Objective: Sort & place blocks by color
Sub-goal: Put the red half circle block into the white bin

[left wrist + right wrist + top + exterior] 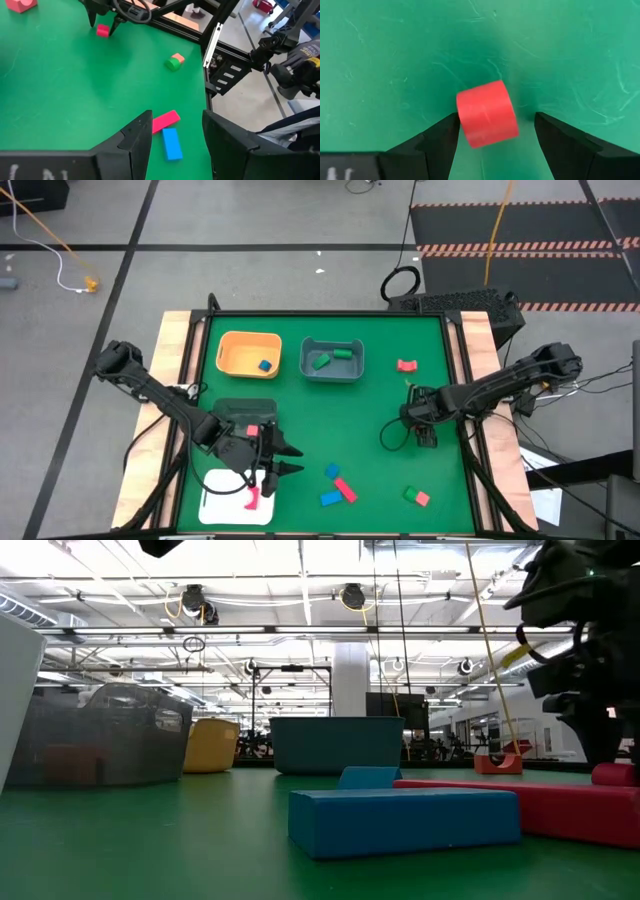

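Quick count of the blocks from overhead: one blue block [265,365] sits in the orange bin [232,343], two green blocks [331,357] in the grey bin [352,370], and one pink piece [252,498] lies on the white tray [214,507] at the near left of the green table [300,440]. Loose on the mat there's a red block [405,365] near the far right, a near-centre cluster of two blue blocks [331,484] and one red bar [344,489], plus a green and red pair [416,496] touching each other further right. The right gripper [424,436] is down on the mat with its fingers spread either side of a small red cylinder [487,114] — not pinching it yet, with gaps on both sides. The left gripper [277,466] hovers by the tray's edge with its fingers apart and nothing between them.
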